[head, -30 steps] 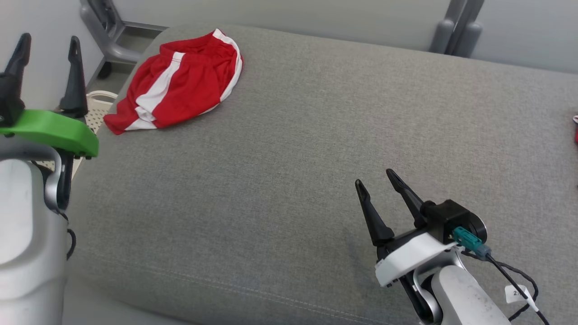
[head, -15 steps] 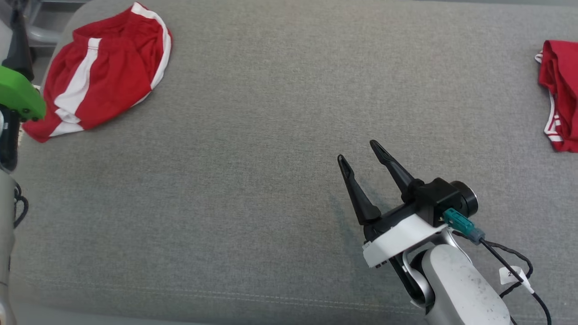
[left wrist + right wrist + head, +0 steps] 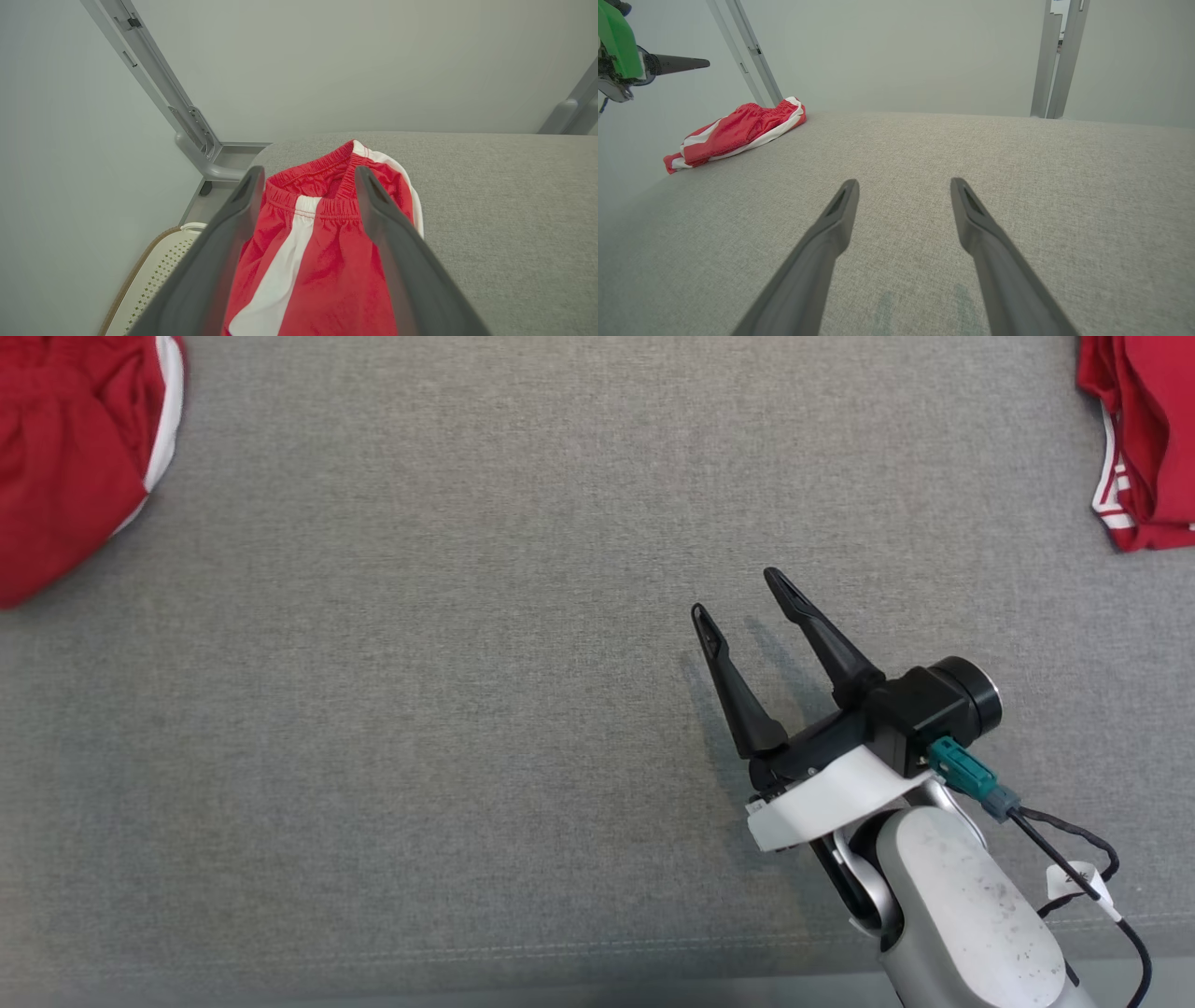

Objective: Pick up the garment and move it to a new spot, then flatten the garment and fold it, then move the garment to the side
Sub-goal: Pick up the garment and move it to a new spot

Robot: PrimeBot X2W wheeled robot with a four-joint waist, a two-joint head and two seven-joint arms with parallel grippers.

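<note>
A red garment with white stripes [image 3: 65,457] lies bunched at the far left of the grey cushion [image 3: 467,663]; in the right wrist view the same garment [image 3: 738,133] sits near the cushion's far left corner. Another red garment with white trim [image 3: 1144,429] lies at the far right edge. My left gripper [image 3: 308,171] is open and points at the left garment [image 3: 327,242] from above, apart from it. My right gripper [image 3: 735,593] is open over bare cushion in the right middle, nothing between its fingers [image 3: 831,233].
A cream perforated basket [image 3: 154,266] stands on the floor beside the cushion's left end. Grey metal frame legs [image 3: 196,144] rise behind it, and another post [image 3: 1048,60] stands at the back right. My left arm's green wrist cover [image 3: 614,42] shows high on the left.
The head camera has swung right and down, so the picture has shifted left: the left gripper has left that view and the right-hand red garment has come in. Both grippers stay open.
</note>
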